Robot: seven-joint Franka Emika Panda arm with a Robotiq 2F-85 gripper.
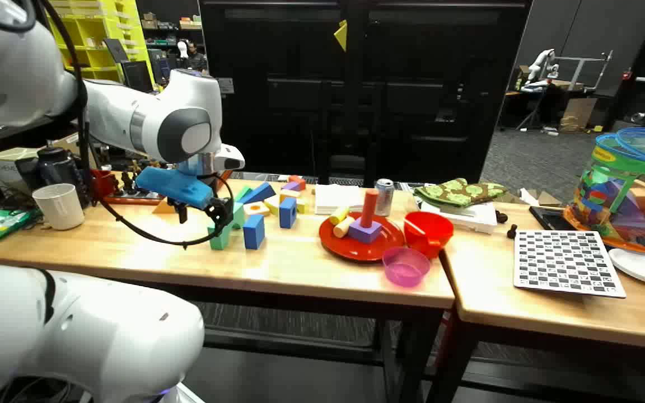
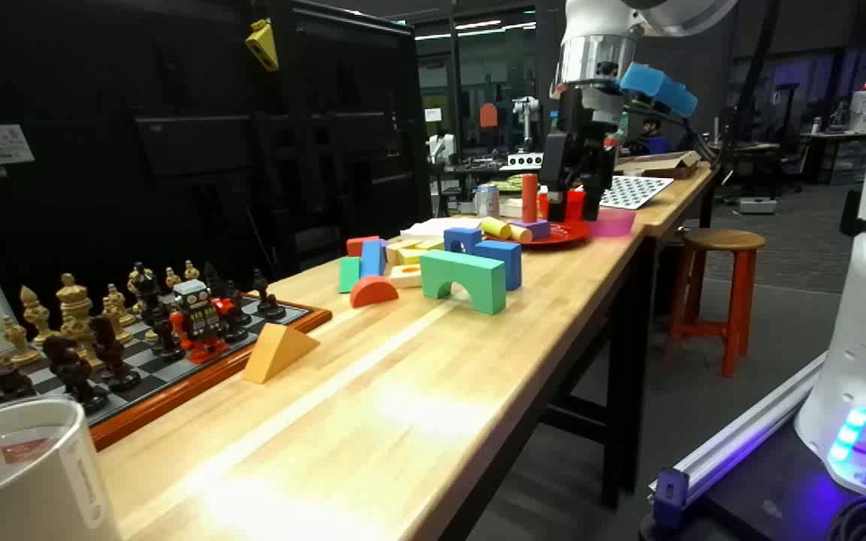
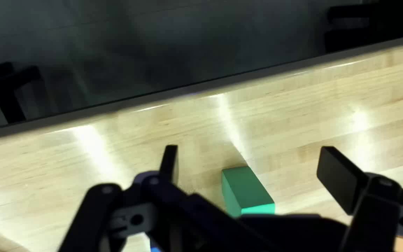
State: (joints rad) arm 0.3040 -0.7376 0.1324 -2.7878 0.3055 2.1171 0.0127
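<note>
A: how's the gripper looking?
B: jaws spread wide, green arch at lower centre of the wrist view
A: anything beside it?
B: yep, a blue block, near mid-frame in an exterior view

Table looks like smooth, varnished wood to me, shiny where the glare hits; green arch block matt; red plate glossy plastic; pink bowl translucent plastic; can shiny metal; cloth matt fabric; my pincer reads matt, with metal plates at its links
</note>
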